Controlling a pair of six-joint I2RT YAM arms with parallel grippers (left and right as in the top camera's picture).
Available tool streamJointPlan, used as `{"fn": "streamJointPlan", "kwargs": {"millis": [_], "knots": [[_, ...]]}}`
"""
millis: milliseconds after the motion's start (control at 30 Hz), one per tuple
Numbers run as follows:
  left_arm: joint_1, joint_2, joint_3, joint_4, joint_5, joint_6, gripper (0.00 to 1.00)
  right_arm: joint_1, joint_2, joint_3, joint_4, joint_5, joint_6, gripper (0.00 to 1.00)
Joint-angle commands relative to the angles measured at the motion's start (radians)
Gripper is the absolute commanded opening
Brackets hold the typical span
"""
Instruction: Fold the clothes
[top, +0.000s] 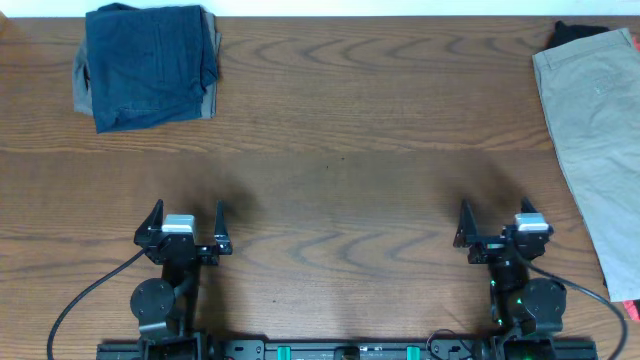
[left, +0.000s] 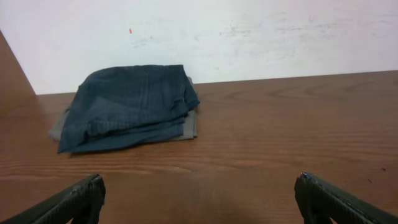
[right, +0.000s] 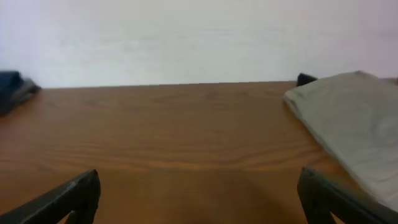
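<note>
Light khaki shorts (top: 600, 140) lie spread flat along the table's right edge; they also show in the right wrist view (right: 354, 124). A folded dark navy garment (top: 150, 65) sits on a folded grey one at the far left corner, also in the left wrist view (left: 127, 106). My left gripper (top: 186, 222) is open and empty near the front left, its fingertips wide apart (left: 199, 193). My right gripper (top: 498, 222) is open and empty near the front right (right: 199, 190), just left of the khaki shorts.
A black garment (top: 578, 32) peeks out behind the khaki shorts at the far right corner. A bit of red (top: 632, 308) shows at the right edge near the front. A white wall stands behind the wooden table (top: 340, 150).
</note>
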Motion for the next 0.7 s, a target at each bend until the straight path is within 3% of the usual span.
{"fn": "streamJointPlan", "kwargs": {"millis": [0,100,167,333,467,567,667], "knots": [[0.004,0.002,-0.016,-0.036,0.009,-0.004,0.98,-0.001,-0.005,-0.002,0.020,-0.163,0.337,0.99],[0.004,0.002,-0.016,-0.036,0.009,-0.004,0.98,-0.001,-0.005,-0.002,0.021,-0.408,0.636,0.99],[0.004,0.002,-0.016,-0.036,0.009,-0.004,0.98,-0.001,-0.005,-0.002,0.023,-0.506,0.724,0.99],[0.004,0.002,-0.016,-0.036,0.009,-0.004,0.98,-0.001,-0.005,-0.002,0.056,-0.523,0.750,0.99],[0.004,0.002,-0.016,-0.036,0.009,-0.005,0.98,0.001,-0.005,-0.002,0.254,-0.578,0.745,0.99],[0.004,0.002,-0.016,-0.035,0.009,-0.004,0.98,0.001,-0.005,0.003,0.378,-0.540,0.718,0.99],[0.004,0.002,-0.016,-0.036,0.009,-0.004,0.98,0.001,0.005,0.042,0.386,-0.445,0.702,0.99]]}}
